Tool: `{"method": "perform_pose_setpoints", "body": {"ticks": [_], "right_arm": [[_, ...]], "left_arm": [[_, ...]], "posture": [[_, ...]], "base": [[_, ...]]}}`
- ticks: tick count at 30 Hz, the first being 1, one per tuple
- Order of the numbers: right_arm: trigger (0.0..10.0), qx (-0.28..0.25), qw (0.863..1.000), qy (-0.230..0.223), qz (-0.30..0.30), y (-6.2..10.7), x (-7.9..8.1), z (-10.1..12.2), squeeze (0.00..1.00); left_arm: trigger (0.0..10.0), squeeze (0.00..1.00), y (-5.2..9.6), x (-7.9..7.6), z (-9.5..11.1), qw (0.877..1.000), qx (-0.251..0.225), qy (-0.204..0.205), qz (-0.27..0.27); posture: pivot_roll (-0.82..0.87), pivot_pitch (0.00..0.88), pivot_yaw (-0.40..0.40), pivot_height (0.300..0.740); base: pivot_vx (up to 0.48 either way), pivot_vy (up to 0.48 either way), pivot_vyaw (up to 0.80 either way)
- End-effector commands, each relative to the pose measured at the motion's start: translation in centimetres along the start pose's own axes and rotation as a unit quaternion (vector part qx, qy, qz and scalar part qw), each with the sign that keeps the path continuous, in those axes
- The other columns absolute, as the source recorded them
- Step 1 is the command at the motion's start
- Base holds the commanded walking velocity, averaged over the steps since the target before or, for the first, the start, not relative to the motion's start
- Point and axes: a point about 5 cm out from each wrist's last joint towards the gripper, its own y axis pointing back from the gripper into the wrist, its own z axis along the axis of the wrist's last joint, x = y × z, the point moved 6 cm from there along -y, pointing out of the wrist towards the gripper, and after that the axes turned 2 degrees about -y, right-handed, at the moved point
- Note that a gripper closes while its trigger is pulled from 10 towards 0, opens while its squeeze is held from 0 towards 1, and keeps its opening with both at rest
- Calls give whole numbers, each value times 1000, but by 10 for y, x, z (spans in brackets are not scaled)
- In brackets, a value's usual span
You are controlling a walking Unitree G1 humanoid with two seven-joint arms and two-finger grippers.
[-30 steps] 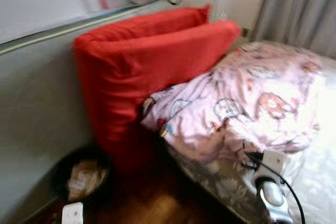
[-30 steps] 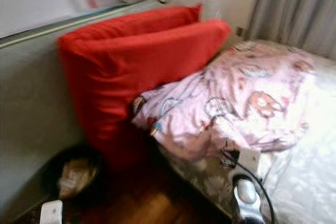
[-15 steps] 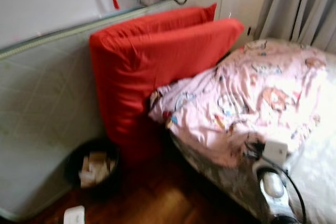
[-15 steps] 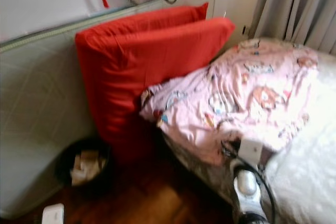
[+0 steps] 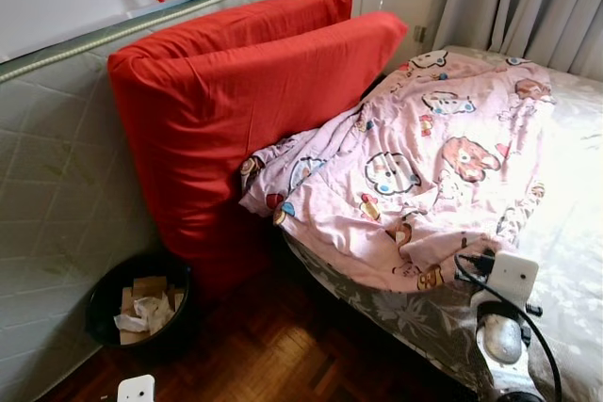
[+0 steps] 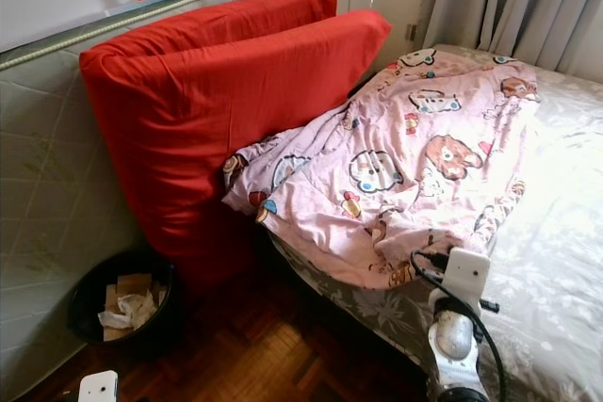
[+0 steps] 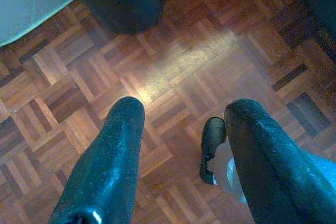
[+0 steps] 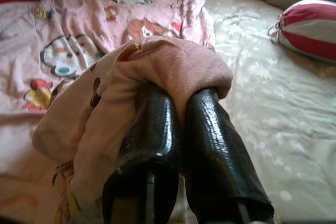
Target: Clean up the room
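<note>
Blanket [image 5: 415, 167], pink cartoon print, rumpled on bed [image 5: 575, 233] at 1 o'clock; right tool [image 8: 181, 111] pinched tight on its near fold. Left tool [image 7: 181, 124] spread wide over parquet floor [image 7: 173, 61]. Black bin [image 5: 132, 303] at 10 o'clock; red cushions [image 5: 245, 110] beyond.

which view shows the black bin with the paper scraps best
The left eye view: the round black waste bin sits whole on the parquet floor beside the red cushions, its crumpled paper and card visible. The right eye view shows much the same. The left wrist view catches part of its wall and rim beyond the open left hand.
</note>
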Motion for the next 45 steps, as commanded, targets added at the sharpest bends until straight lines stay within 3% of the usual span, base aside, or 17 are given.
{"method": "perform_pose_setpoints", "body": {"ticks": [1,7,9,13,15,20,27,34,38,45], "right_arm": [[10000,15,1000,13,8,5,3,-9,0],[10000,-37,997,30,66,16,17,1,0],[10000,-61,996,37,56,18,9,8,0],[10000,-59,997,39,27,19,-4,6,0],[10000,-17,999,31,3,23,-16,-13,0],[10000,65,997,25,-16,36,-28,-50,0],[10000,192,979,51,41,62,-12,-102,0],[10000,256,963,59,58,78,-9,-126,0],[10000,292,955,47,35,87,-20,-138,0],[10000,341,937,60,49,105,-21,-156,0]], "left_arm": [[10000,0,1,-2,-5,1000,8,-12,-5],[10000,0,1,-2,-5,1000,8,-15,-7],[10000,0,1,-1,-5,1000,8,-15,-7],[10000,0,2,-1,-6,1000,9,-15,-6],[10000,0,2,-1,-7,1000,10,-15,-6],[10000,0,2,-3,-7,1000,11,-15,-8],[10000,0,1,-6,-7,1000,11,-19,-12],[10000,0,1,-8,-7,1000,11,-20,-14],[10000,0,1,-8,-7,1000,12,-21,-15],[10000,0,1,-9,-6,1000,12,-24,-17]], "posture": [[96,0,23,740],[90,0,20,740],[93,0,14,740],[89,0,14,740],[84,0,13,740],[87,0,11,740],[85,0,11,740],[88,0,8,740],[89,0,8,740],[87,0,9,740]], "base": [[0,0,0],[0,0,0],[0,0,0],[0,0,0],[0,0,0],[0,0,0],[0,0,0],[0,0,0],[0,0,0],[0,0,0]]}}
